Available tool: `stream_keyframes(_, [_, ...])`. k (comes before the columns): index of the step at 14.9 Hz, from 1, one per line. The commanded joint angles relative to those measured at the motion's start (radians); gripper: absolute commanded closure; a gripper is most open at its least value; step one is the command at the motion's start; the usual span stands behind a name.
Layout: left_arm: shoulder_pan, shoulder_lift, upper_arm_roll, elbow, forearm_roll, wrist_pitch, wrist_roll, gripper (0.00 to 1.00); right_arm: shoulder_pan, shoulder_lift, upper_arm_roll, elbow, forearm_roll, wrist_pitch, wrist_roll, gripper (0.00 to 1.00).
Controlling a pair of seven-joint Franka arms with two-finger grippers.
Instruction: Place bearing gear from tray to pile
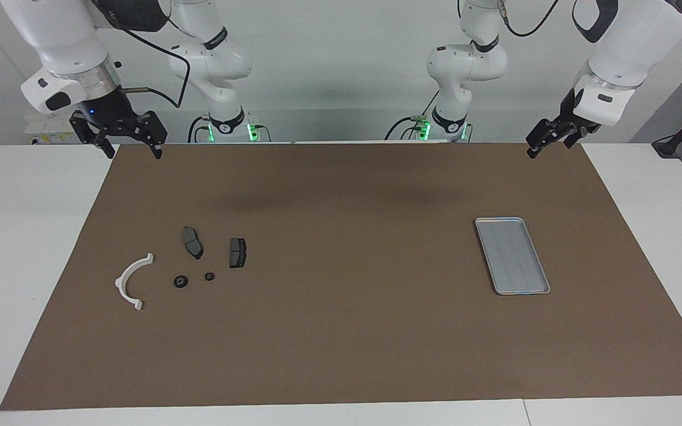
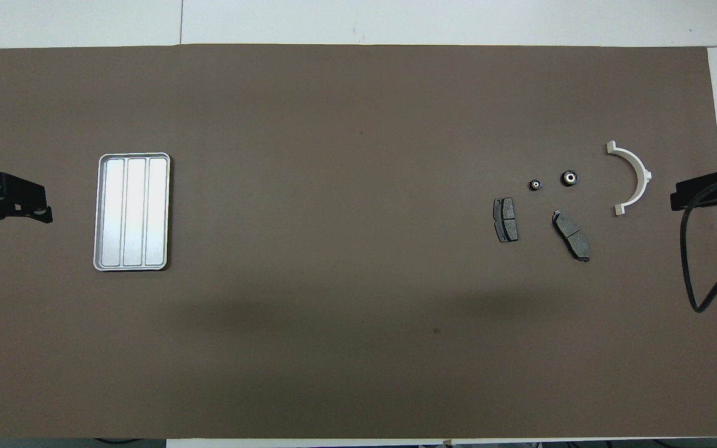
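At the right arm's end of the table I read the right gripper (image 1: 129,149) fingers spread wide, empty, raised over the mat's edge; left gripper (image 1: 545,144) likewise parted, holding nothing — waiting. Tray (image 1: 512,255) lies bare. Both bearing gears (image 1: 181,281) rest within the pile (image 1: 193,242) — I judge the transfer not yet begun.
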Motion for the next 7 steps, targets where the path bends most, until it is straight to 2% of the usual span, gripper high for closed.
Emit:
stream_keyframes(1, [0.007, -0.021, -0.007, -0.018, 0.005, -0.006, 0.004, 0.0, -0.009, -0.008, 0.005, 0.005, 0.004, -0.009, -0.02, 0.0])
stream_keyframes(7, [0.007, -0.021, -0.007, -0.018, 0.005, -0.006, 0.004, 0.0, -0.008, -0.011, 0.008, 0.001, 0.007, -0.021, -0.02, 0.0])
